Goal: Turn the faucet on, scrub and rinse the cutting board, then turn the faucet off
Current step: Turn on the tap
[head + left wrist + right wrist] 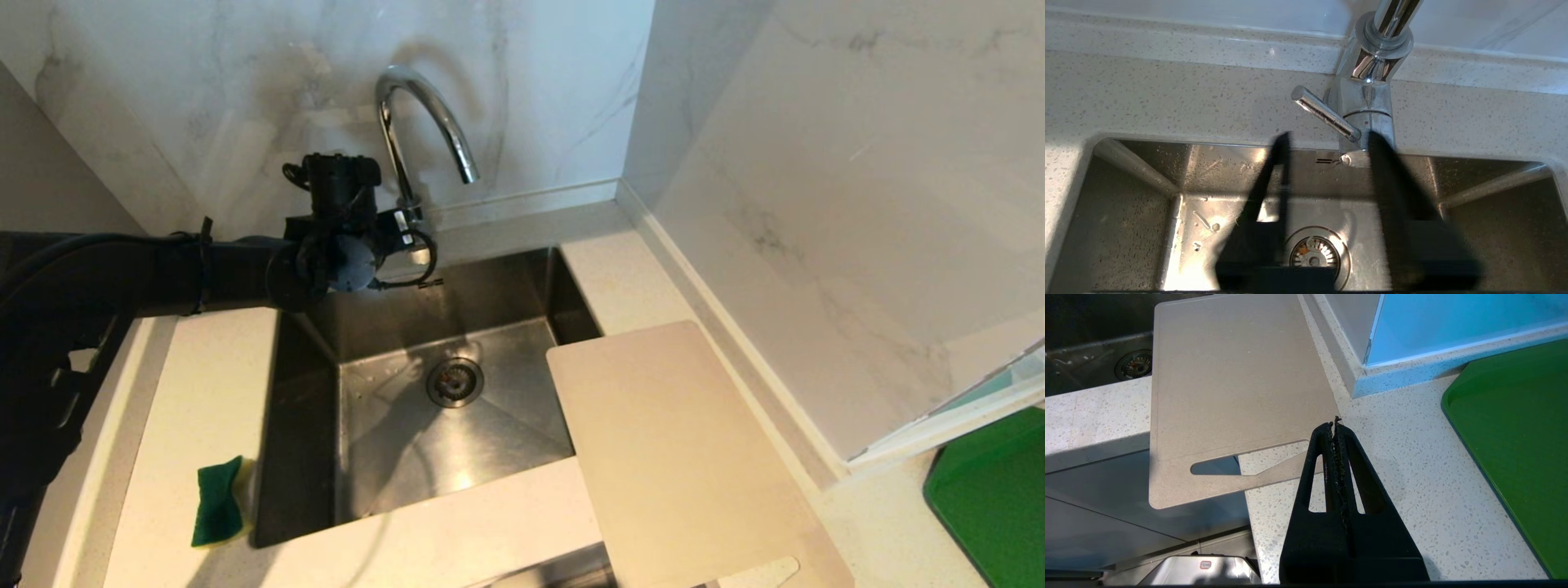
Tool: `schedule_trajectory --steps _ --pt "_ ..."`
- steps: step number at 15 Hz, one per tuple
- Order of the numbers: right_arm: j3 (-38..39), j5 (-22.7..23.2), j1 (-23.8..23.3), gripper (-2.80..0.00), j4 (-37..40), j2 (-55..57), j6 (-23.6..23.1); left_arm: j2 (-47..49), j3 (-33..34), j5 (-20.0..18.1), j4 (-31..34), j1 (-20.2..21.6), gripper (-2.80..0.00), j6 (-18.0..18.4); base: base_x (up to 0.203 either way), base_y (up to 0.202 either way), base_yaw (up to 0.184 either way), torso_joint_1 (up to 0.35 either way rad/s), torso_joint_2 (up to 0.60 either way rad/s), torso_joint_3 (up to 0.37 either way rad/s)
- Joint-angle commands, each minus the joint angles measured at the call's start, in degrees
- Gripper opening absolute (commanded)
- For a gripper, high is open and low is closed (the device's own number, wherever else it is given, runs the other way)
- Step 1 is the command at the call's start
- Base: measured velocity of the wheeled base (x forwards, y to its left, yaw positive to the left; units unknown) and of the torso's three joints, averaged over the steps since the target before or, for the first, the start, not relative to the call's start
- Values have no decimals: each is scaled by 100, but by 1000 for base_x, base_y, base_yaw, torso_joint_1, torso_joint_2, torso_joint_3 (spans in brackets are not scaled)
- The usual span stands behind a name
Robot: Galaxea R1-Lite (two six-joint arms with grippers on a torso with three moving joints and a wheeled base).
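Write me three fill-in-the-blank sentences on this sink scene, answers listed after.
1. The left gripper hovers with open jaws at the lever of the ____.
2. The cutting board lies on the counter with one corner over the ____.
3. The green sponge lies on the robot's ____ side of the basin.

Missing words: faucet; sink; left

A pale speckled counter [212,367] surrounds a steel sink [384,457].
On it: a green sponge [217,501] left of the sink, the cutting board [678,457] overhanging its right rim, a green mat [992,494] far right.
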Motion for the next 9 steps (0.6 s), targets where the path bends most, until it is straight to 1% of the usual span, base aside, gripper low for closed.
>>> schedule_trajectory --steps 1,3,6,9 --pt "0 0 1 -280 -2 -2 2 -2 -4 49 -115 -52 0 33 0 0 0 0 0 0" --pt "0 0 1 -280 -2 -2 2 19 -7 122 -213 -67 0 46 0 0 0 0 0 0" --pt "0 0 1 -280 -2 -2 2 71 -8 570 -299 -74 0 42 0 0 0 0 0 0" --pt "0 0 1 -280 -2 -2 2 177 1 879 -599 -101 0 53 0 0 0 0 0 0"
